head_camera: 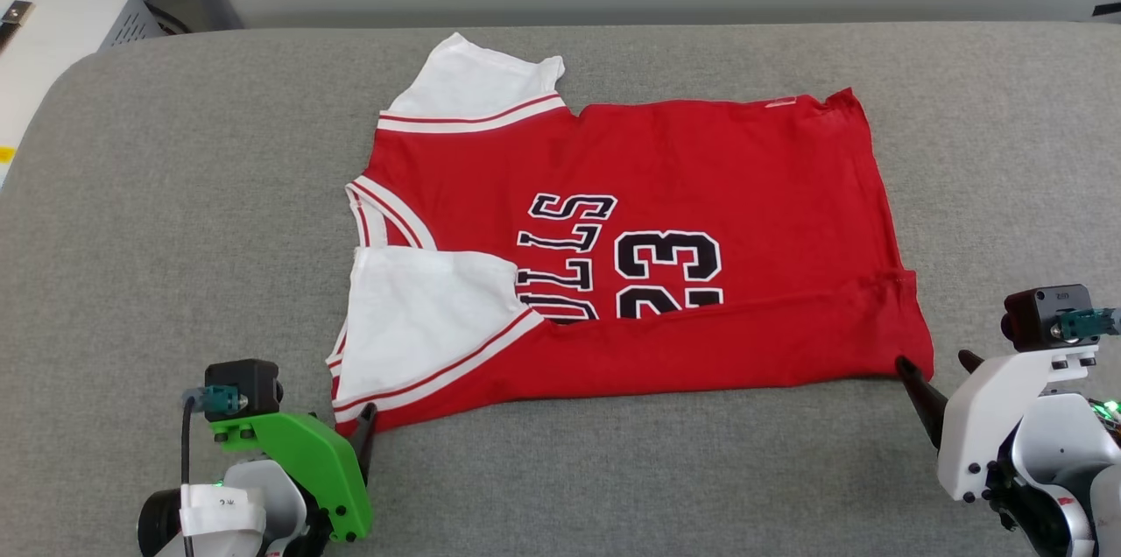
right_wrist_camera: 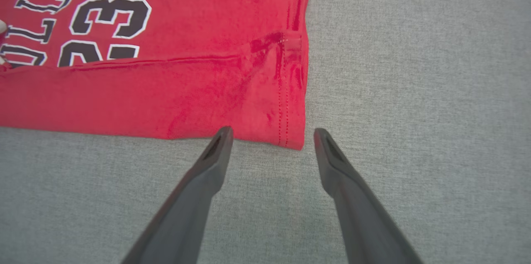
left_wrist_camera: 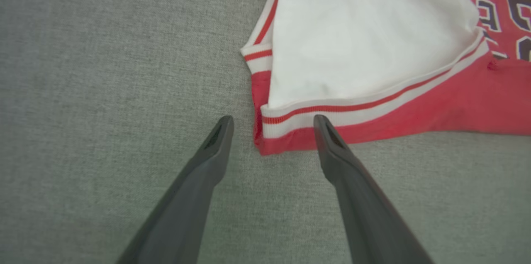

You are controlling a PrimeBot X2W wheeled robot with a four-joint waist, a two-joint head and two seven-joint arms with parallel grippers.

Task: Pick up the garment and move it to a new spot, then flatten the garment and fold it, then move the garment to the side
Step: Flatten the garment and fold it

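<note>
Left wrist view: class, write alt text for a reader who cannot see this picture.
The open left gripper points at the near corner of a red garment, one dark finger over its striped trim, the other over the grey cloth surface. A white sleeve lies folded across the red body, with black lettering at the upper right.

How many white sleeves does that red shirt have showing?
2. One sleeve lies flat at the far edge of the red shirt; the other sleeve is folded over its front, at the near edge.
</note>
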